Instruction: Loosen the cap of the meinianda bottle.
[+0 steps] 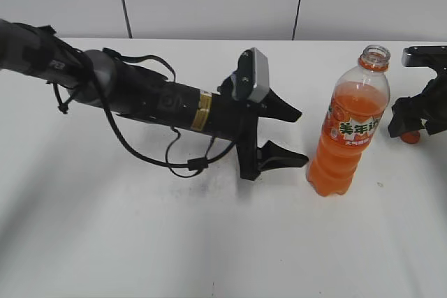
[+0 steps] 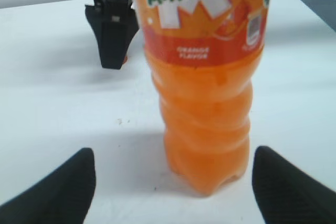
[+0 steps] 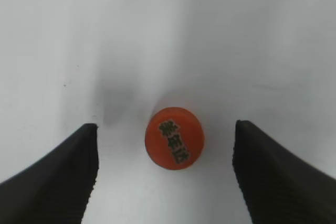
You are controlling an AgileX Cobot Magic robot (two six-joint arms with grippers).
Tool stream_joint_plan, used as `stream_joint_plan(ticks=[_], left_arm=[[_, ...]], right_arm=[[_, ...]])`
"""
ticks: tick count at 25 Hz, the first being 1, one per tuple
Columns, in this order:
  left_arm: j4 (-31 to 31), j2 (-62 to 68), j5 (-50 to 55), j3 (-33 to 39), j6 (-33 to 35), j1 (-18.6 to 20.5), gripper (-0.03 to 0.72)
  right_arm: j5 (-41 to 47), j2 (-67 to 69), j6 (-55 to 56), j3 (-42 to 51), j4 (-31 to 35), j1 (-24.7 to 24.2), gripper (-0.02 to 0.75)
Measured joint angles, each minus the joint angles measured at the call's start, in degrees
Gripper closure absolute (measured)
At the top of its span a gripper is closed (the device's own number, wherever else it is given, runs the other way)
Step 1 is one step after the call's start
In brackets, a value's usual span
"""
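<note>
On table (image 1: 140,228), cap (image 3: 174,137) lies beside bottle (image 1: 348,125).

The meinianda bottle (image 1: 349,127) stands upright on the table (image 1: 140,242), right of centre. The left gripper (image 1: 283,134) lies just left of it. The cap (image 1: 411,137) rests on the table right of the bottle, beneath the right gripper (image 1: 419,120).

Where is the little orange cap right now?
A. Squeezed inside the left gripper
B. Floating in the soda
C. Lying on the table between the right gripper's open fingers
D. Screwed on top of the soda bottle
C. The cap lies flat on the white table between the spread fingers of the right gripper, and the meinianda bottle stands with its mouth open.
</note>
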Motion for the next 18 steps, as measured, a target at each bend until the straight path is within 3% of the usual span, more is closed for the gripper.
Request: stream_joint_plan(ticks=[4, 8, 13, 18], left_arm=[[6.3, -2.2, -1.2, 0.0, -2.8, 3.9, 0.133], [8.1, -5.3, 2.3, 0.0, -4.1, 6.8, 0.137], [8.2, -11.4, 20.0, 0.0, -4.1, 9.0, 0.137], [4.4, -15.6, 40.9, 0.0, -4.1, 10.8, 0.148]], right_arm=[[-0.2, -1.4, 0.0, -0.8, -0.9, 0.0, 0.141], [0.0, -1.6, -0.1, -5.0, -2.0, 0.0, 0.141], [0.0, -1.6, -0.1, -12.7, -2.6, 0.0, 0.141], [-0.2, -1.6, -0.1, -20.8, -3.2, 0.0, 0.141]])
